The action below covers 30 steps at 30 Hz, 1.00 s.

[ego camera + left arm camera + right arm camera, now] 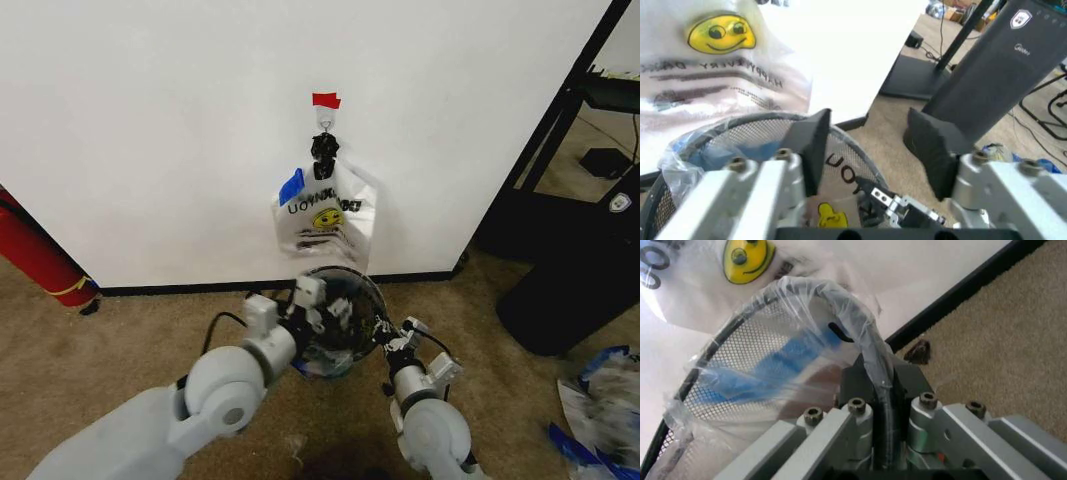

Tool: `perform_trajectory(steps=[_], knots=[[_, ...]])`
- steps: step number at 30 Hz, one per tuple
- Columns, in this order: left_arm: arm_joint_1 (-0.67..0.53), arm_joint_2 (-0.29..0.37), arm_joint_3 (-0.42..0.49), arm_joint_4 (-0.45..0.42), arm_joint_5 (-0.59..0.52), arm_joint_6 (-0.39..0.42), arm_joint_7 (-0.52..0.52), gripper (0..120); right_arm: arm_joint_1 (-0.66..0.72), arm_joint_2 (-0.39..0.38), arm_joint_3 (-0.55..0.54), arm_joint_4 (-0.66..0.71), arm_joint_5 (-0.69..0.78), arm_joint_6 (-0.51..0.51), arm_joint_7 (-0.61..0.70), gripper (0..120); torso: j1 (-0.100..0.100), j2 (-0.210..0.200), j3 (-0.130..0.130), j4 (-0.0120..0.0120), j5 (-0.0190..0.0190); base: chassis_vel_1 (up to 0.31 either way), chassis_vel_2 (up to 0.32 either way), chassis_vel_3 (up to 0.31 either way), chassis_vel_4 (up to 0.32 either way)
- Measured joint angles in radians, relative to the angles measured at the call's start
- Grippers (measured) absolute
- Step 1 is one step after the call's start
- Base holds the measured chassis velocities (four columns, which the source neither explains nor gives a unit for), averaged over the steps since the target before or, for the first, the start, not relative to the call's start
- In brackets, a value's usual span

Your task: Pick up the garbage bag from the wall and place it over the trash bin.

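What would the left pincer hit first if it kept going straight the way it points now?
Probably the far rim of the trash bin, draped in the garbage bag. The left pincer is open over the bin's mouth, aimed across it toward the wall. Depth is unclear, so it might clear the rim and reach the carpet.

Thin, glossy, crinkled clear film, the garbage bag drapes a black wire-mesh trash bin. The right hand is brushed metal; the carpet looks rough, the wall matt.
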Motion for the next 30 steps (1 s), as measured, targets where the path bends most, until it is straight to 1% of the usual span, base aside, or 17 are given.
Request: perform_trajectory(steps=[3,4,6,7,8,11,13,24,25,26,27,28,29,30], knots=[[0.002,-0.002,-0.003,0.0,0.001,-0.002,0.001,68,0.0,0.0,0.001,0.0,0.001,0.0,0.002,1,0.0,0.0,0.0,-0.0005,0.0001,0.0,0.0,0.0,0.0],[0.002,-0.002,-0.003,0.0,0.001,-0.002,0.001,69,0.0,0.0,0.001,0.0,0.001,0.0,0.002,1,0.0,0.0,0.0,-0.0004,0.0001,0.0,0.0,0.0,0.0],[0.001,-0.003,-0.002,0.001,0.001,-0.002,0.001,81,0.0,0.0,0.001,0.001,0.0,0.0,0.001,1,0.0,0.0,0.0,-0.0002,0.0001,0.0,0.0,0.0,0.0],[0.001,-0.003,-0.001,0.001,0.001,-0.002,0.001,84,0.0,0.0,0.001,0.001,-0.001,0.0,0.001,1,0.0,0.0,0.0,-0.0003,0.0001,0.0,0.0,0.0,0.0],[0.001,-0.003,-0.001,0.001,0.001,-0.002,0.001,84,0.0,0.0,0.001,0.001,-0.001,0.0,0.001,1,0.0,0.0,0.0,-0.0003,0.0001,0.0,0.0,0.0,0.0],[-0.001,-0.003,0.0,0.003,0.001,-0.001,0.0,95,0.0,-0.001,0.001,0.001,-0.003,0.0,0.001,1,0.0,0.0,0.0,-0.0002,0.0001,0.0,0.0,0.0,0.0],[-0.001,-0.004,0.002,0.004,0.001,0.0,0.0,100,0.0,-0.001,0.0,0.001,-0.004,0.0,0.0,1,0.0,0.0,0.0,-0.0002,0.0002,0.0,0.0,0.0,0.0],[-0.003,-0.005,0.004,0.007,0.004,-0.001,-0.001,100,-0.001,-0.002,0.0,0.002,-0.007,0.001,-0.002,1,0.0,0.0,0.0,-0.0002,0.0003,0.0,0.0,0.0,0.0],[0.003,-0.011,-0.007,0.008,0.064,-0.041,0.034,100,-0.006,-0.006,0.007,0.012,0.01,-0.001,0.001,1,0.0,0.0,0.0,0.0003,0.0021,0.0,0.0,0.0,0.0],[0.033,-0.032,-0.071,0.001,0.162,-0.109,0.086,100,-0.022,-0.024,0.03,0.041,0.044,-0.006,0.009,1,0.0,0.0,0.0,-0.0008,-0.0001,0.0,0.0,0.0,0.0],[0.065,-0.041,-0.119,-0.001,0.201,-0.136,0.105,99,-0.026,-0.03,0.038,0.051,0.052,-0.006,0.012,1,0.0,0.0,0.0,-0.0017,-0.0005,0.0,0.0,0.0,0.0],[0.137,-0.048,-0.172,0.001,0.234,-0.157,0.115,98,-0.031,-0.036,0.045,0.06,0.057,-0.006,0.015,1,0.0,0.0,0.0,0.0001,0.0013,0.0,0.0,0.0,0.0],[0.171,-0.051,-0.185,0.002,0.241,-0.16,0.119,98,-0.033,-0.037,0.044,0.061,0.058,-0.007,0.015,1,0.0,0.0,0.0,0.0006,0.0015,0.0,0.0,0.0,0.0],[0.194,-0.053,-0.193,0.003,0.243,-0.16,0.122,97,-0.034,-0.038,0.043,0.062,0.058,-0.008,0.015,1,0.0,0.0,0.0,0.0006,-0.0001,0.0,0.0,0.0,0.0]])
